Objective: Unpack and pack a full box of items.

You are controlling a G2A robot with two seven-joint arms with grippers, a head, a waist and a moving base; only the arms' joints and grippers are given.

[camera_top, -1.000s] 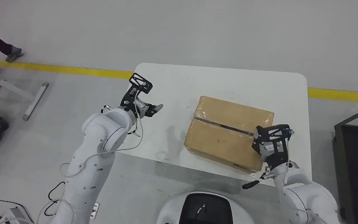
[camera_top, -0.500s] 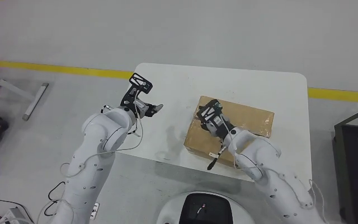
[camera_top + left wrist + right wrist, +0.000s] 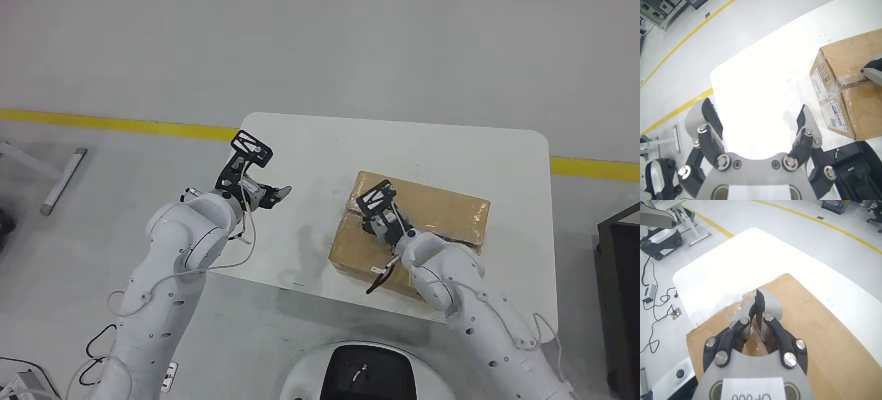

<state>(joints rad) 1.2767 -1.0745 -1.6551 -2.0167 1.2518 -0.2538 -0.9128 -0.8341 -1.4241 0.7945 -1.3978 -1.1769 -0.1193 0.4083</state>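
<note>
Seen from above, a white rectangular table with rounded corners holds one closed brown cardboard box. The box lies just past the table's middle, toward 4 o'clock. Clear shiny tape seals the seam where its top flaps meet; the seam runs roughly from 9 to 3 o'clock. The box's short end at 9 o'clock carries white printed labels.

The left gripper is at 9 o'clock from the box, well apart from it, near the table's edge. Its two black ribbed fingers are spread wide with nothing between them.

The right gripper is over the top of the box, at its 9 o'clock end. Its fingers are pressed together, gripping nothing, with their tips at the taped seam. Whether the tips touch the tape cannot be told. From the left wrist camera, a grey part of this gripper shows on the seam.
</note>
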